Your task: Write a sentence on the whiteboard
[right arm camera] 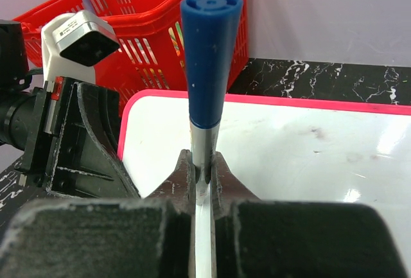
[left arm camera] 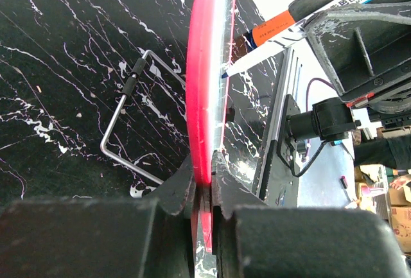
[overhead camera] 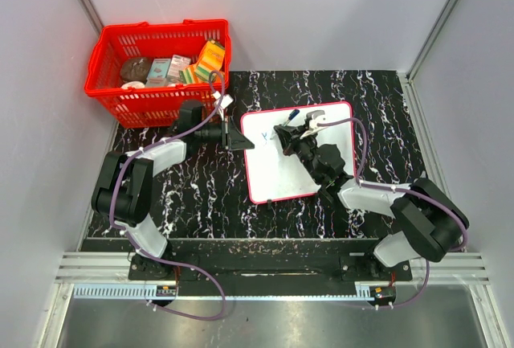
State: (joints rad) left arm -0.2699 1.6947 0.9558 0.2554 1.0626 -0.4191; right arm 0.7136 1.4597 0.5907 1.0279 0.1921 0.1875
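Right wrist view: right gripper point(right arm camera: 203, 175) jaws pressed together on the marker point(right arm camera: 210, 53), pinching its barrel just below the blue cap. Cap end points up at 12 o'clock in this view. White face of the whiteboard point(right arm camera: 289, 143) lies right behind it.

Left wrist view: left gripper point(left arm camera: 204, 182) pinching the whiteboard's red frame, jaws tight on the edge. Marker tip sits at the board's face at 1 o'clock from the grip; can't tell contact.

Top external view: left gripper point(overhead camera: 237, 139) holds the board's 9 o'clock edge, right gripper point(overhead camera: 299, 133) is over its upper middle. Whiteboard rests on the table point(overhead camera: 361, 99), black with white veins, mid-table. Pale plain walls close the table in on three sides. Red basket point(overhead camera: 112, 83) with packets sits at 10 o'clock from the board, near its corner, not touching.

Board's long axis runs roughly 9 to 3 o'clock, with the 3 o'clock end slightly farther back. Marker stands steep, cap leaning to 1 o'clock. Sentence point(overhead camera: 266, 133): only a small blue stroke at 9 o'clock of the marker, unreadable.
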